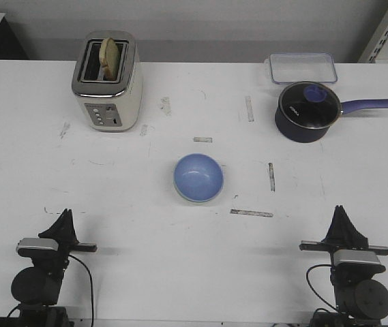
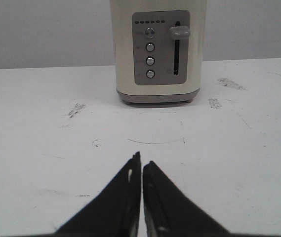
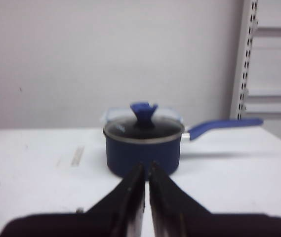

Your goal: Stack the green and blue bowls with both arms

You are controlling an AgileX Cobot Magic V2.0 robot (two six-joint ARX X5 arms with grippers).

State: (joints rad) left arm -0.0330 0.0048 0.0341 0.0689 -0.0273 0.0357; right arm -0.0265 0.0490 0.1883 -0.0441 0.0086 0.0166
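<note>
white table point(image 1: 180, 272) spans whole scene. cream toaster point(image 1: 107, 82) far left, bread slice in slot. navy saucepan point(image 1: 307, 111) far right, glass lid on, handle pointing right; clear container point(image 1: 303, 67) just behind it. blue bowl point(image 1: 198, 177) at table centre, nested in green bowl point(image 1: 182, 195), only thin green rim showing. left gripper point(image 1: 64, 219) near left, fingers pressed together, empty. right gripper point(image 1: 341, 216) near right, likewise clenched, empty.

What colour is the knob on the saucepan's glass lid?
Blue, like the long handle. The knob on the dark navy saucepan shows best in the right wrist view.
</note>
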